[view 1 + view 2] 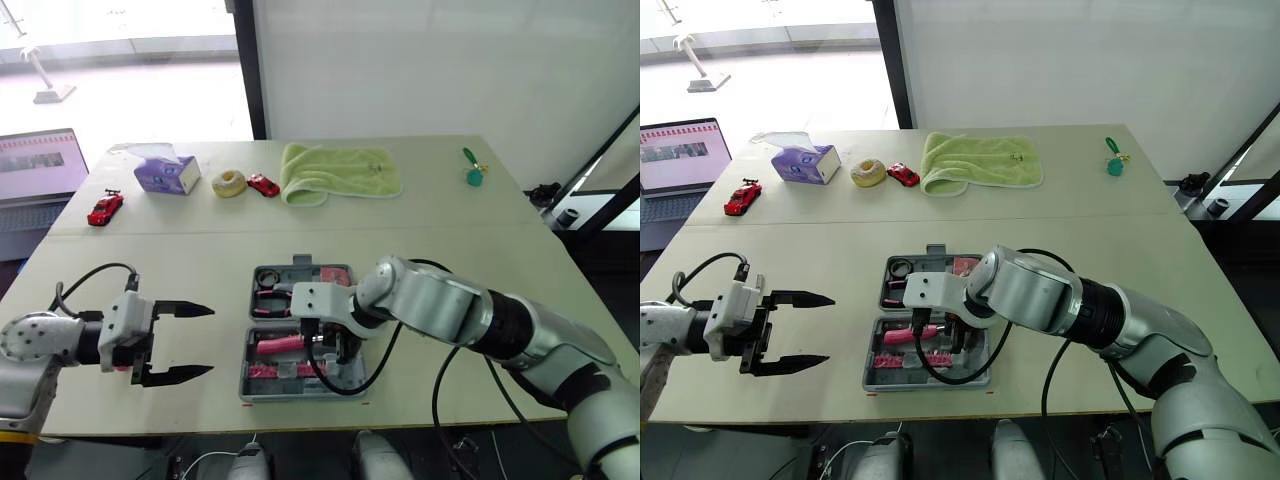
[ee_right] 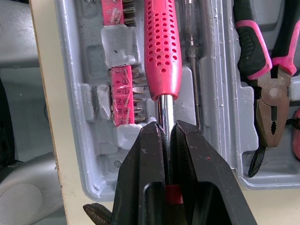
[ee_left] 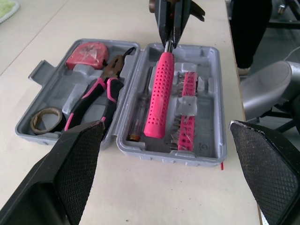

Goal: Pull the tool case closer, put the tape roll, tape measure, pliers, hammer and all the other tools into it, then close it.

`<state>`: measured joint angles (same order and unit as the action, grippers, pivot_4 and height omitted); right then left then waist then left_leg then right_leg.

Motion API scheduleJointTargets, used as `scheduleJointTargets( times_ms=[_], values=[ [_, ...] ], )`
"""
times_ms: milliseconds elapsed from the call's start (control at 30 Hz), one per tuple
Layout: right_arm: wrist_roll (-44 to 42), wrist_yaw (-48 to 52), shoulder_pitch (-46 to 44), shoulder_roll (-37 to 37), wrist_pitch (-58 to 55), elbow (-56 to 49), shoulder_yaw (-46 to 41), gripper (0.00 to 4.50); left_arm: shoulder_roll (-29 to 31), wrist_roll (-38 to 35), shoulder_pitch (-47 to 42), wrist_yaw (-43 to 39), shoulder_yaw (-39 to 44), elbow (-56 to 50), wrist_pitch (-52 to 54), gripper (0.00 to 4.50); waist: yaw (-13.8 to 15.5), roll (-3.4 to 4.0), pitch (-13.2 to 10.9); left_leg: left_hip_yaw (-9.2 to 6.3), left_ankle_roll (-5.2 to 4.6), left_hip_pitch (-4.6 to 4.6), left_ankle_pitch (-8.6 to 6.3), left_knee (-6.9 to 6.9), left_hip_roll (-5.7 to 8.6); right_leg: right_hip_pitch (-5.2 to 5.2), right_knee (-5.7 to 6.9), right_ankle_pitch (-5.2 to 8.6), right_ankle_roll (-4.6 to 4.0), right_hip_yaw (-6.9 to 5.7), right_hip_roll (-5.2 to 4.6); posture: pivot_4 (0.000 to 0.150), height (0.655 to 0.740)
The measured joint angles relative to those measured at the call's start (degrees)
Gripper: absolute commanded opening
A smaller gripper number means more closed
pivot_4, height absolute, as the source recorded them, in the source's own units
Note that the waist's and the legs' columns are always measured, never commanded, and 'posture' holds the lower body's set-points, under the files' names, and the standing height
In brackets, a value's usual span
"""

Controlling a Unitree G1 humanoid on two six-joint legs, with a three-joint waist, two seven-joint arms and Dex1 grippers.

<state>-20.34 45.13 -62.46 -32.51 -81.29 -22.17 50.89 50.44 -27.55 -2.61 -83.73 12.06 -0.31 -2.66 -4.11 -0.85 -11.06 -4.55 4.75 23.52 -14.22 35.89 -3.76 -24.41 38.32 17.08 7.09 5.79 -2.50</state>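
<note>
Our right hand (image 2: 164,131) is clenched on the bare steel shaft of the hammer (image 3: 159,93), its pink handle lying in the near half of the open case (image 3: 211,154); we judge it stiff, head-heavy and slick there, while our left hand (image 1: 208,341) hangs released.

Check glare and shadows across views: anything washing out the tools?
Left eye view: the window at top left is blown out, the tool case evenly lit. Right wrist view: a bright streak on the hammer's steel shaft, where the right gripper is shut on it. Left wrist view: shadows are soft; pliers and tape roll are well lit.
</note>
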Motion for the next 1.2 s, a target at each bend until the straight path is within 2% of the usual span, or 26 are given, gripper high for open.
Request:
scheduleJointTargets(
  times_ms=[333, 1200],
  values=[
    [0.06, -2.52, 0.53, 3.78, -0.46, 2.65, 0.04, 0.08, 0.0, 0.0, -0.53, 0.79, -0.06, -0.36, 1.12, 4.5, -0.14, 0.0, 0.0, -0.03, 0.0, -0.03, 0.0, 0.0, -0.02, 0.0, 0.05, 0.0, 0.0, 0.0, 0.05, 0.15, 0.74],
    [0.19, -6.94, 4.74, 4.91, -2.69, 1.56, -0.4, 0.08, 0.01, 0.09, -0.97, 1.55, -0.11, -0.44, 1.15, 4.5, -0.14, 0.0, 0.01, -0.06, 0.0, -0.03, 0.0, 0.01, -0.01, 0.0, 0.09, 0.0, 0.0, 0.0, 0.06, 0.15, 0.74]
  ],
)
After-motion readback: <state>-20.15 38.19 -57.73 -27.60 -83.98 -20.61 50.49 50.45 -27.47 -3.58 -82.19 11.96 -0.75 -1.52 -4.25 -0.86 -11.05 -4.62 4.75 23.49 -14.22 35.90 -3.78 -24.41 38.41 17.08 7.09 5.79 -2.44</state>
